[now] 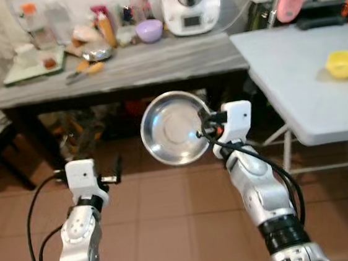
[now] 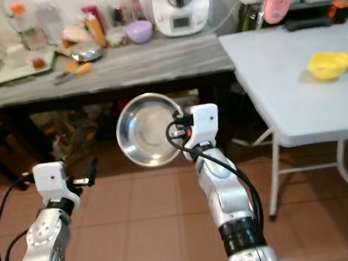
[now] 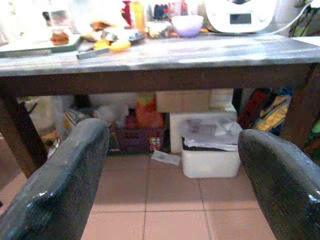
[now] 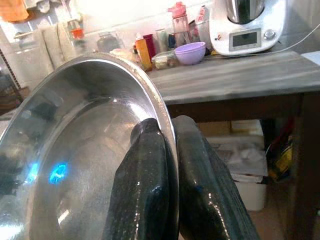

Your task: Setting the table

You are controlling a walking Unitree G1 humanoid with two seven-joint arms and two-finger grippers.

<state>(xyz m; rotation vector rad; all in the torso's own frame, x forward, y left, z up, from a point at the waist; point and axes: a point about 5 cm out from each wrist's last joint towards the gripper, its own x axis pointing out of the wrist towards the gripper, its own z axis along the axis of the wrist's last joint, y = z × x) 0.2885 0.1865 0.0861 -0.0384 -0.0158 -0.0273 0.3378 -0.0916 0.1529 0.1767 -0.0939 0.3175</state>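
Note:
A round steel bowl (image 1: 172, 129) hangs in the air in front of the dark wooden table (image 1: 154, 64), tilted so its inside faces me. My right gripper (image 1: 203, 126) is shut on the bowl's rim, one finger (image 4: 145, 180) inside and one outside. My left gripper (image 1: 116, 171) is held low at the left with its fingers (image 3: 65, 185) wide apart and nothing between them. To the right stands a white folding table (image 1: 292, 74) with a yellow bowl (image 1: 345, 62) on it.
The wooden table carries a white kitchen machine (image 1: 192, 4), a purple bowl (image 1: 149, 29), bottles, a green tray (image 1: 30, 64) and a steel dish (image 1: 97, 53). Boxes and bags (image 3: 200, 145) are stored under it. The floor is terracotta tile (image 1: 171, 224).

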